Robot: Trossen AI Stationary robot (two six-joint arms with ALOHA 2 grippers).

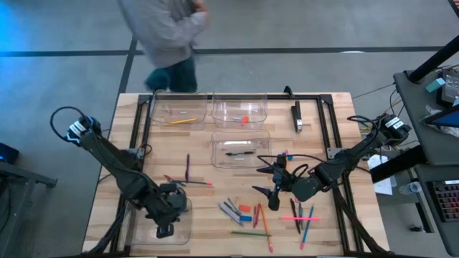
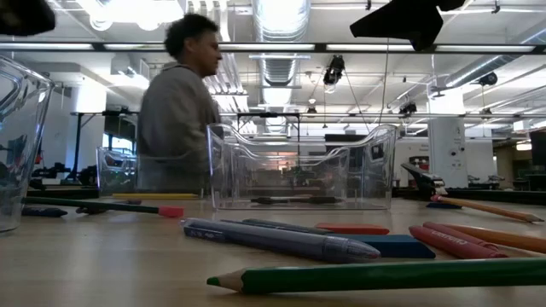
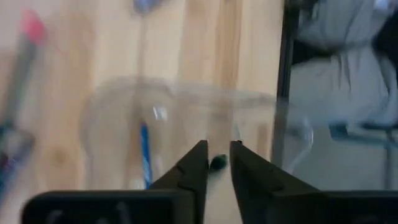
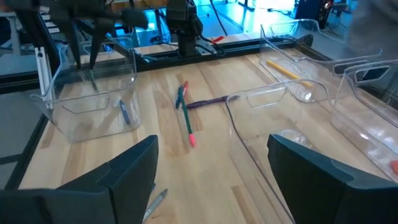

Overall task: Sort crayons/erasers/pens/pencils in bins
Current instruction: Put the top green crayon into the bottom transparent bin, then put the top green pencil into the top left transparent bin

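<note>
Left gripper (image 1: 166, 231) hangs over the near-left bin (image 1: 182, 228) with its fingers close together; right gripper (image 1: 275, 188) hovers partly open above the table's middle.

From overhead, loose crayons, pens and pencils (image 1: 262, 218) lie scattered at the front, a pencil (image 1: 182, 121) in the far-left bin (image 1: 179, 110), a red eraser (image 1: 244, 120) in the next bin (image 1: 239, 109), a pen (image 1: 239, 153) in the middle bin (image 1: 240, 147). The left wrist view shows something small and dark (image 3: 217, 163) between the narrow fingers, and a blue crayon (image 3: 145, 155) in the bin below. The right wrist view shows nothing between its spread fingers. A person (image 1: 165, 36) stands behind the table.
</note>
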